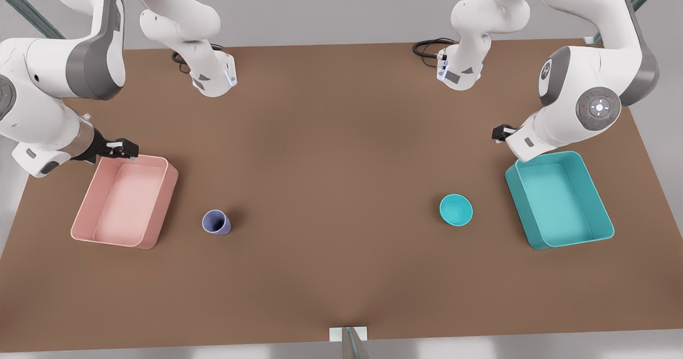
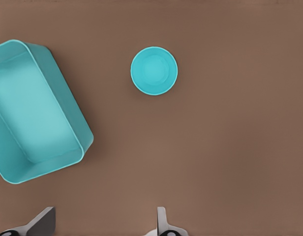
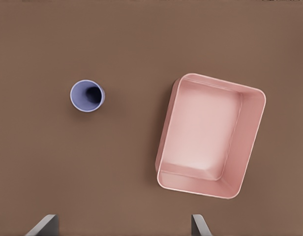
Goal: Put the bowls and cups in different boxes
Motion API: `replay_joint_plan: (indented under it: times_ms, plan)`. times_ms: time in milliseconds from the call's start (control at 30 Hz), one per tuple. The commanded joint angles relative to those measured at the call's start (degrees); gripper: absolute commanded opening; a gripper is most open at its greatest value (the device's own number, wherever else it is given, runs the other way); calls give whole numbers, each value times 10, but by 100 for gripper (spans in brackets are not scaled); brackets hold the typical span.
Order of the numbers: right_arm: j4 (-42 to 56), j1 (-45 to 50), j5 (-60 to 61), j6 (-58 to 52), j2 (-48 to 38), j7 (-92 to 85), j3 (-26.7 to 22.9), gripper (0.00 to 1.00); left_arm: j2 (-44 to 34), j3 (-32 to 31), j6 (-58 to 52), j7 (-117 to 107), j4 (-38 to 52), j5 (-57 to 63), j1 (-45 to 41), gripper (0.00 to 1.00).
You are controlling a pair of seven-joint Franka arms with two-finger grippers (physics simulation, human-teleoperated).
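Cup [image 1: 216, 222] and bowl [image 1: 456, 209] both stood upright on the table [image 1: 341, 273], each outside its nearest box: the cup beside the pink box [image 1: 126, 200], the bowl near the teal box [image 1: 558, 199]. Nothing seemed begun yet; a reach and descent looked due next. The right gripper [image 1: 124, 149] hung over the pink box's far rim, the left gripper [image 1: 501, 133] by the teal box's far end, both with fingers spread and empty, well apart from their targets.

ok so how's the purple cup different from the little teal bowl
The cup is lavender, narrow and tall; the bowl is teal, wider and shallower. The cup stands beside the pink box, the bowl beside the teal box. Both sit upright, empty, on the table, outside the boxes.
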Motion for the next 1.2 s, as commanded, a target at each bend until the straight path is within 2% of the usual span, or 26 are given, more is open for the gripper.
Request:
replay_joint_plan:
  times_ms: [0, 67, 100, 167, 267, 367, 600, 700, 800, 833, 867, 933, 967, 1100, 1167]
  plan:
    - [0, 0, 1, 9, -1, -30, 0, 100, 0, 0, 6, 11, 0, 0, 0, 100]
    - [0, 1, 0, 10, 1, -29, 0, 100, 9, 0, 11, 8, 1, -1, -1, 100]
    - [0, 6, -8, 23, 12, -28, 1, 100, 47, 0, 57, 6, 1, -2, -3, 100]
    - [-4, 8, -1, 53, 61, -26, 3, 100, 180, 0, 175, 7, 45, -20, 4, 100]
    - [-16, 11, 26, 102, 127, -19, 3, 100, 275, 1, 247, 11, 63, -37, 17, 100]
    - [-89, 11, 36, 213, 137, -19, 3, 100, 308, 0, 289, 35, 55, -38, 28, 100]
    - [-100, 29, 77, 325, 211, -12, 4, 100, 339, 0, 377, 34, 2, -63, 29, 100]
    - [-101, 32, 81, 360, 237, -3, 4, 100, 358, 0, 380, 34, -6, -64, 33, 100]
    - [-119, 32, 82, 373, 237, -3, 4, 100, 366, 0, 380, 35, -6, -65, 36, 80]
    - [-126, 32, 82, 382, 237, -3, 4, 100, 366, 0, 379, 34, -6, -65, 36, 67]
    - [-139, 32, 82, 398, 237, -3, 4, 100, 366, 0, 377, 35, -6, -79, 36, 46]
    - [-159, 30, 85, 421, 241, -3, 4, 100, 365, 0, 375, 33, -6, -84, 37, 27]
    - [-159, 30, 86, 421, 242, -3, 4, 100, 364, 0, 374, 31, -6, -84, 37, 22]
    - [-159, 25, 86, 432, 262, -3, 4, 100, 351, 0, 370, 31, -4, -84, 36, 21]
    - [-159, 25, 95, 442, 273, -3, 4, 100, 327, 0, 328, 27, -2, -85, 36, 21]
